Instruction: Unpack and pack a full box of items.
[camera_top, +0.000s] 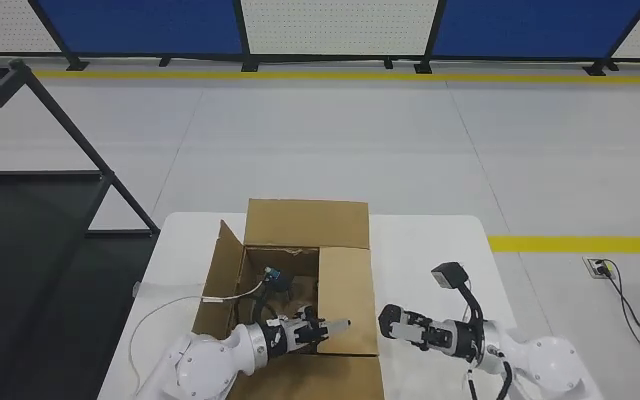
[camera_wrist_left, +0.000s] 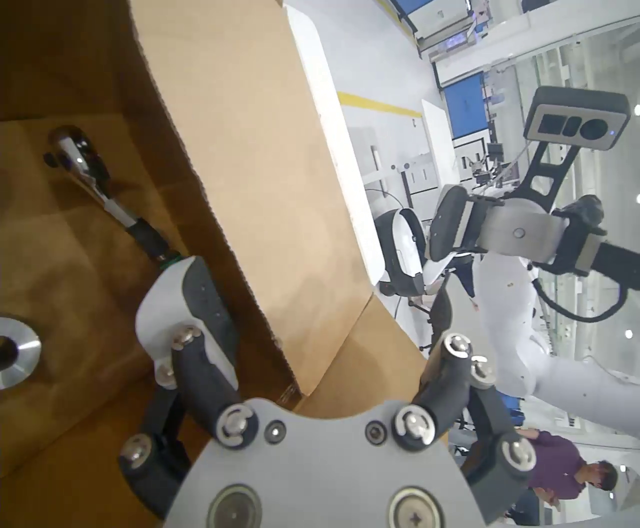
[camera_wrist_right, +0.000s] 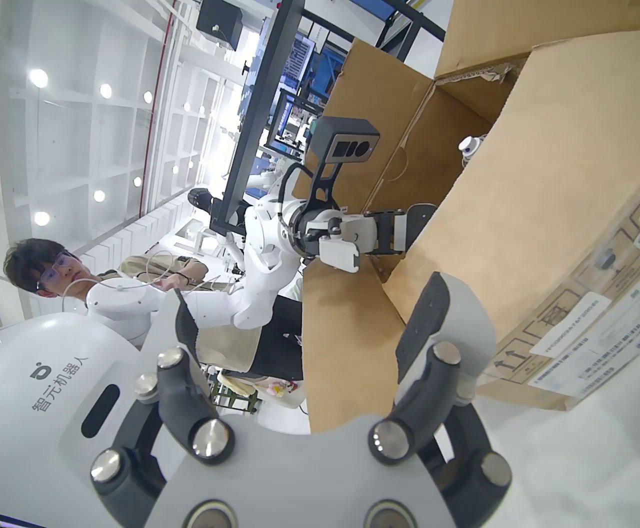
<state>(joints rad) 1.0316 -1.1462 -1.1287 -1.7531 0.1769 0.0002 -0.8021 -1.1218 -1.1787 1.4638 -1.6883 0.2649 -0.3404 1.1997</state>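
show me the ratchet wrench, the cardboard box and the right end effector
ratchet wrench (camera_wrist_left: 120, 212): left wrist view, on its metal shaft.
cardboard box (camera_top: 347, 300): top view, on the flap beside the right arm.
right end effector (camera_top: 386, 320): top view, midway between its fingertips.

The left arm is laid along the near side of the box, with the forearm turned toward the box's right flap. The left gripper is set at the flap's near edge with the jaws spread wide. One finger is seen inside the box and the other outside it, so the flap's edge is straddled. The right arm is stretched toward the box from its right. The right gripper is poised just beside the flap's outer edge, jaws parted wide and pointed at the box.
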